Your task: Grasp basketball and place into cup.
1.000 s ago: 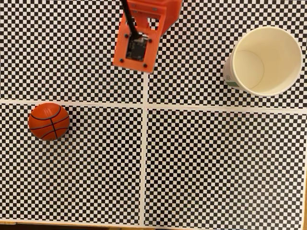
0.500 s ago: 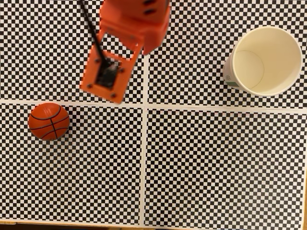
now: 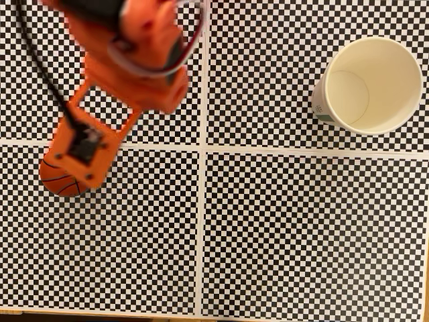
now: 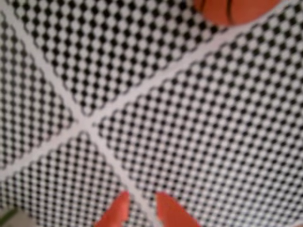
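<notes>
My work surface is a black-and-white checkerboard mat [image 3: 301, 228] split into four panels by pale bands that cross near the middle. In the fixed view my orange arm [image 3: 131, 50] reaches in from the top left and slants down toward the left side, its lower boxy part lying over the basketball [image 3: 57, 181], so I see just a sliver of the ball's orange skin and black seams poking out beneath and to the left of it. A black cable [image 3: 37, 70] loops alongside the arm.

Through the wrist camera, which is blurred, the gripper [image 4: 139, 208] comes up from the bottom edge as two orange fingertips [image 4: 168, 210] with a narrow gap between them, nothing held there; they sit slightly parted above the mat, close to one of the pale bands. The basketball [image 4: 232, 9] is far ahead of the fingertips, cut off by the top edge, resting on the checkered mat just past a band.

The cup [image 3: 367, 84] stands upright well away from the gripper, in the upper right panel of the fixed view, its cream inside empty. On its outer left wall I see a small green mark [image 3: 320, 111], too small for me to read any lettering.
</notes>
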### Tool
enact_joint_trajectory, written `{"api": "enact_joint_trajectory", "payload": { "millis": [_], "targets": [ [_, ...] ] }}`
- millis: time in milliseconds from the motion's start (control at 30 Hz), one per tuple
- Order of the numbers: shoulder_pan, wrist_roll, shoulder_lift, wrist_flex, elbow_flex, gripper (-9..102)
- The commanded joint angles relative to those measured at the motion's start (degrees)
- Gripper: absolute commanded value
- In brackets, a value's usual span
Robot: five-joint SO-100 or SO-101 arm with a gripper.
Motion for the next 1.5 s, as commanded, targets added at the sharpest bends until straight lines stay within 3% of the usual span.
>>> {"api": "enact_joint_trajectory", "payload": {
  "millis": [0, 267, 600, 1467],
  "targets": [
    [3.0, -1.7, -4.6, 2.3, -10.6, 0],
    [6.7, -5.4, -19.5, 4.4, -30.0, 0],
    [6.6, -3.4, -41.7, 15.6, -67.6, 0],
    [11.8, -7.4, -55.5, 15.6, -87.3, 0]
  ]
}}
